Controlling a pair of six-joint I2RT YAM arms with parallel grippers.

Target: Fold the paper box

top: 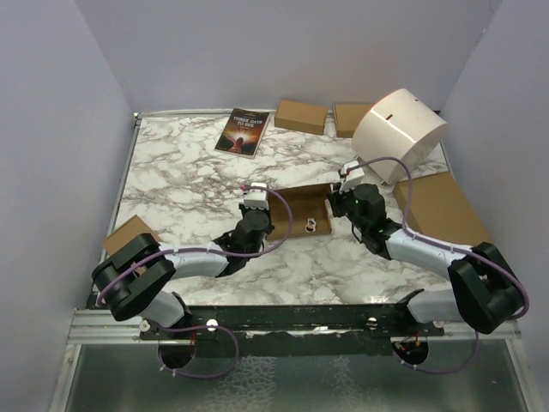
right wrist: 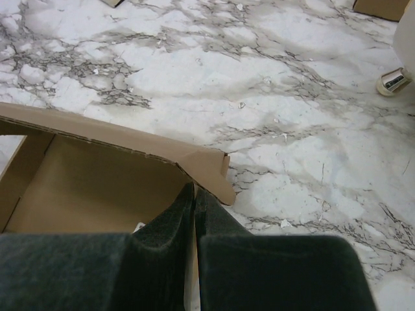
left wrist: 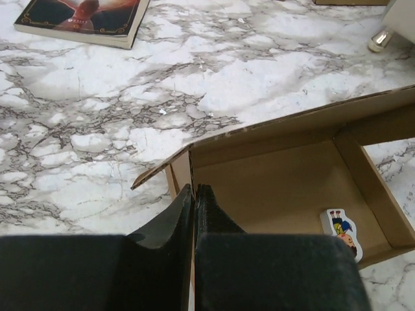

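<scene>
Both arms reach in from the near edge. The left tool is clamped tight on the left end of the raised lid flap of the shallow brown corrugated-cardboard paper box, and the right tool likewise on the flap's right end. It sits open-topped mid-bench, a small cartoon sticker inside. I'd go for low, level pinches and square walls so the far long wall doesn't buckle. Room-wise: bare marble bench on the left, a big flat brown cardboard panel close on the right, a white round drum and dark paperback book further back.
</scene>
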